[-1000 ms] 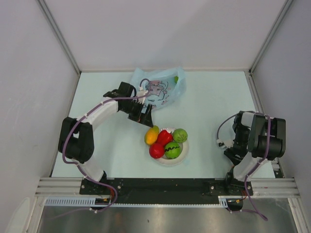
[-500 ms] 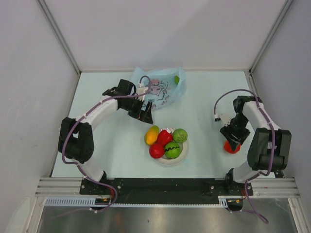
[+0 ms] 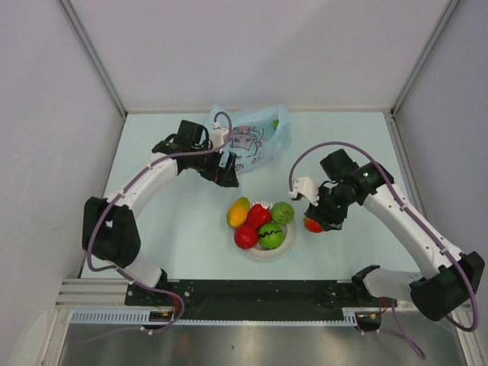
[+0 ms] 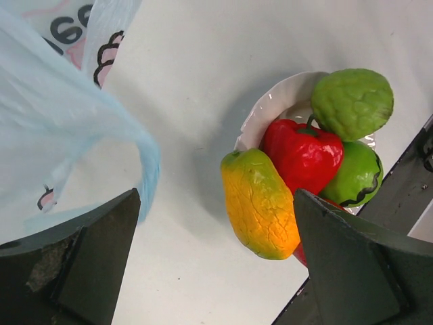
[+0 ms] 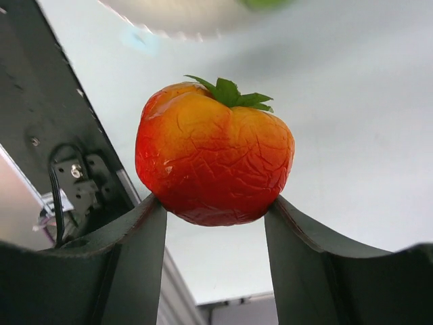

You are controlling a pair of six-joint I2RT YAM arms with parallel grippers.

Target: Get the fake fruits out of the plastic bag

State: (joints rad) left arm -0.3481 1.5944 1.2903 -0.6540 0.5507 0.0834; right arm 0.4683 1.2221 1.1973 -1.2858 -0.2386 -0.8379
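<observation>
Now R claw (image 3: 316,221) has swung in from far right, clamped on red-orange tomato (image 5: 213,159), white plate (image 3: 265,257) just beside it. L claw (image 3: 226,171) wide open, empty, plastic bag (image 3: 255,141) right beside; one green fruit (image 3: 276,123) still inside, beyond it. Nearly done, I'd say.

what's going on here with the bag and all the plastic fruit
Two robot arms are moving fake fruits out of a light-blue plastic bag onto a white plate, which already holds five. The right gripper is shut on a red-orange tomato-like fruit, just right of the plate. The left gripper hangs open by the bag's near edge, holding nothing. At least one green fruit shows inside the bag.
</observation>
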